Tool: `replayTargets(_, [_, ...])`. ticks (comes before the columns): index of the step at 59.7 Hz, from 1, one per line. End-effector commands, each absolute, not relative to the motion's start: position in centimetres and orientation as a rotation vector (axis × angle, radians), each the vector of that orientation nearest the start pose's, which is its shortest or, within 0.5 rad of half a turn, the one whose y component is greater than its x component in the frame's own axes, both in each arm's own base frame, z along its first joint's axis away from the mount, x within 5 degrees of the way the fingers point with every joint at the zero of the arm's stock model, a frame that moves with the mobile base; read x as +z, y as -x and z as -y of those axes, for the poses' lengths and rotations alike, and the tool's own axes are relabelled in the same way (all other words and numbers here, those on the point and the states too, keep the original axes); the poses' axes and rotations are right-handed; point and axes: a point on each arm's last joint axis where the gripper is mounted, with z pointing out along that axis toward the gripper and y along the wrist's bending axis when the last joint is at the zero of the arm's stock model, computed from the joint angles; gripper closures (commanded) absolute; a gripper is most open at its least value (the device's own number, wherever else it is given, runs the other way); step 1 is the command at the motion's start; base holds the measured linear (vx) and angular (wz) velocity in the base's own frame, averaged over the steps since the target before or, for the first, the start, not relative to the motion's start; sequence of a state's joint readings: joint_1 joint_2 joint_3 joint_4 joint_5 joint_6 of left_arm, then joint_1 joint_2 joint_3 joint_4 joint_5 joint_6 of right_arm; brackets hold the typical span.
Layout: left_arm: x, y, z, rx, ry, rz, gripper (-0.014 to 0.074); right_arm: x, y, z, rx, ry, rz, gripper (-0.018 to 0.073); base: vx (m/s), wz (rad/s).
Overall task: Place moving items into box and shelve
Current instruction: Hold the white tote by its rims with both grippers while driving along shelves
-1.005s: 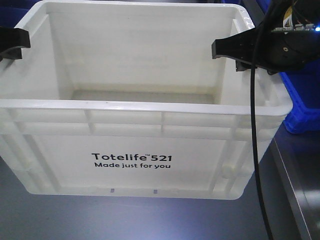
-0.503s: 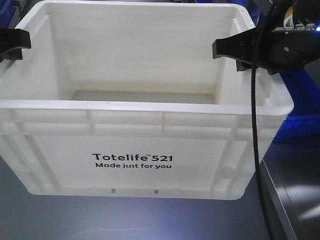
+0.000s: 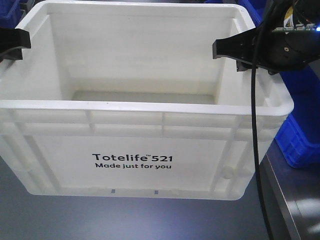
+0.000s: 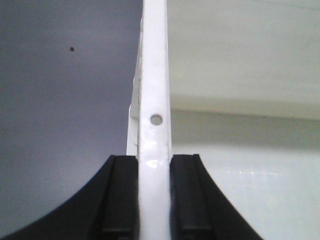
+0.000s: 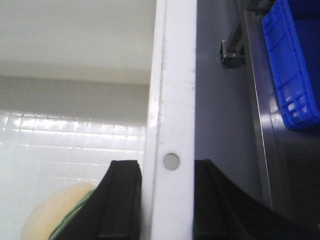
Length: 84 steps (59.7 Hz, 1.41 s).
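The white box (image 3: 150, 120), printed "Totelife 521", fills the front view and hangs a little above a grey surface. My left gripper (image 3: 12, 42) is shut on its left rim, and my right gripper (image 3: 231, 49) is shut on its right rim. In the left wrist view the black jaws (image 4: 154, 165) clamp the white rim (image 4: 154, 75). In the right wrist view the jaws (image 5: 169, 170) clamp the rim (image 5: 172, 75). The pale yellow plush fruit (image 5: 47, 217) with a green part lies on the box floor. The pinkish-brown fruit is hidden.
A blue plastic bin (image 3: 300, 130) stands to the right of the box on a metal surface; it also shows in the right wrist view (image 5: 292, 65). More blue shows at the top left (image 3: 9, 11). A metal table edge (image 3: 287, 200) runs at the lower right.
The box and both grippers hold the same place in the front view. The background has shifted: the blue bin at the right now reaches lower.
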<state>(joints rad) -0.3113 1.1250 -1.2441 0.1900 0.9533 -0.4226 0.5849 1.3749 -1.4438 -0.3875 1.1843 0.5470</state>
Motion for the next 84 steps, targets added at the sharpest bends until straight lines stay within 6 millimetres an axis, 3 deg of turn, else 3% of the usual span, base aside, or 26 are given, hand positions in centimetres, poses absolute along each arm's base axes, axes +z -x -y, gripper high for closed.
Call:
replayTargets(1, [43.79,-20.97,5.15,-0.163,0.047,-2.091,0.0438,42.67,-24.24,-11.32,-0.078,0.124,-2.293,0.0423,0.26,0.19])
replayTargets(84, [43.79,-20.97,5.15,-0.163,0.047,-2.091,0.0438,42.67,-24.24,-11.32,-0.078,0.124,-2.293,0.0423,0.33,0.05])
